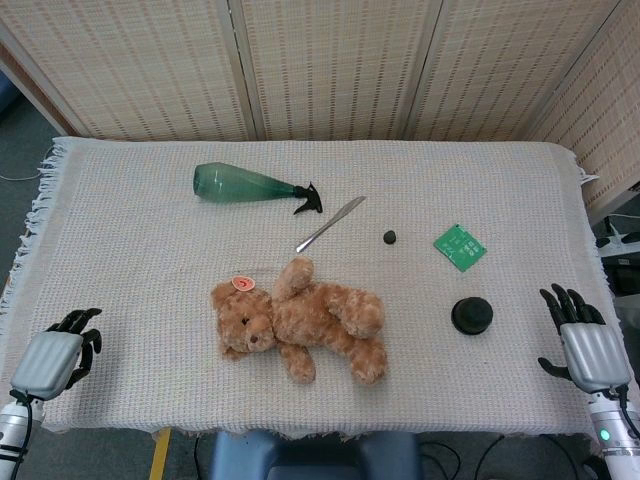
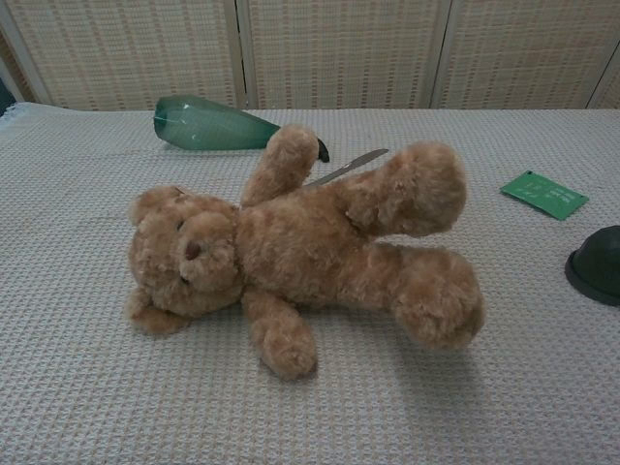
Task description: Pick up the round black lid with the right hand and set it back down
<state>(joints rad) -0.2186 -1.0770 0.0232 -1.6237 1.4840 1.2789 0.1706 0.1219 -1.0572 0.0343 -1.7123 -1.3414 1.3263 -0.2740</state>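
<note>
Right hand [image 1: 583, 340] open and empty near table [image 1: 130, 250] edge, just right of round black lid [image 1: 471, 316]; left hand [image 1: 60, 355] empty, fingers loosely curled.

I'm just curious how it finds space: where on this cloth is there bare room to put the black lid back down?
Bare cloth lies all around the round black lid, between the teddy bear and the right hand. The left side, from the green bottle down to the left hand, is bare too. The middle is crowded: bear, knife.

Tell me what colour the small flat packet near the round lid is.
Green with white markings; the packet shows best in the head view, lying beyond the black lid.
</note>
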